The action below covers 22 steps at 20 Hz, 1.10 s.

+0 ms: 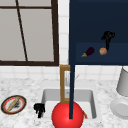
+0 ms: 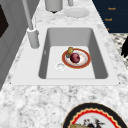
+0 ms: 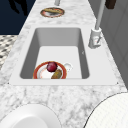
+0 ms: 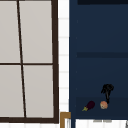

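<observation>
My right hand is inside the open navy wall cabinet, fingers hanging straight down to a round orange-pink fruit on the lower shelf. They hold nothing. A purple eggplant lies just left of the fruit. My left hand floats low at the sink's left front corner, fingers relaxed and empty. A dark hand shows off the counter's front edge, and the same left hand at the picture's right edge.
In the sink basin lies a red-rimmed plate with a dark red round fruit and a brown piece. A big red ball, the navy door edge, a patterned plate, a white plate and a grey canister surround it.
</observation>
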{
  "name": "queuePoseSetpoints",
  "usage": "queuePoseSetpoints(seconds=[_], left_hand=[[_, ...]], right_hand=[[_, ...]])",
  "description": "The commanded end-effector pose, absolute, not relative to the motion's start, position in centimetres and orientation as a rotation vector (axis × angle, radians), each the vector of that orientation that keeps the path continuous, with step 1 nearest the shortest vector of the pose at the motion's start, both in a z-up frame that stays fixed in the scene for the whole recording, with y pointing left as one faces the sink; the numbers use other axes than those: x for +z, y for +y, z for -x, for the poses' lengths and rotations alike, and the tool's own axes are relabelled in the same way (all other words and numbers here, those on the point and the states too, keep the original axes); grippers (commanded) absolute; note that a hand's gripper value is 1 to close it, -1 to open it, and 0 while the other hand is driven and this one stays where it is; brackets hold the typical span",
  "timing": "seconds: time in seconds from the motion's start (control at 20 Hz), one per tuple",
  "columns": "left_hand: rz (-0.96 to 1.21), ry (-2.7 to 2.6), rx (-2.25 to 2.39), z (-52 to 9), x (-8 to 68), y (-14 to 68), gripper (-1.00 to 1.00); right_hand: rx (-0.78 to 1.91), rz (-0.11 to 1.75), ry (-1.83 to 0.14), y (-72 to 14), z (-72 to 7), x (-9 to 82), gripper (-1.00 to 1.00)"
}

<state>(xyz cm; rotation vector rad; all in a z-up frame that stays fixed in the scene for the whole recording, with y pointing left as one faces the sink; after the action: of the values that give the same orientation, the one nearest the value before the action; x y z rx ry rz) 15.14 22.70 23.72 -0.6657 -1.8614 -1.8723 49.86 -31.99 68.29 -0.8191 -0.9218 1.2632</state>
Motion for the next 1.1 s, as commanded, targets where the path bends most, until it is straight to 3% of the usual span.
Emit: queuePoseSetpoints(seconds=[0.0, 0.25, 0.6, 1.05], left_hand=[[0.666, -1.861, -1.872, -15.1, 23.7, 22.7, 0.0], [0.666, -1.861, -1.872, -15.1, 23.7, 22.7, 0.0], [0.666, -1.861, -1.872, -15.1, 23.7, 22.7, 0.0], [0.666, -1.861, -1.872, -15.1, 23.7, 22.7, 0.0]], right_hand=[[1.247, 0.878, -0.914, -32.2, -49.7, 71.4, -1.0], [1.238, 0.872, -0.954, -32.3, -46.4, 74.5, -1.0], [1.172, 1.0, -1.076, -31.1, -41.4, 75.3, -1.0], [1.123, 1.037, -1.137, -28.4, -34.3, 72.1, -1.0]])
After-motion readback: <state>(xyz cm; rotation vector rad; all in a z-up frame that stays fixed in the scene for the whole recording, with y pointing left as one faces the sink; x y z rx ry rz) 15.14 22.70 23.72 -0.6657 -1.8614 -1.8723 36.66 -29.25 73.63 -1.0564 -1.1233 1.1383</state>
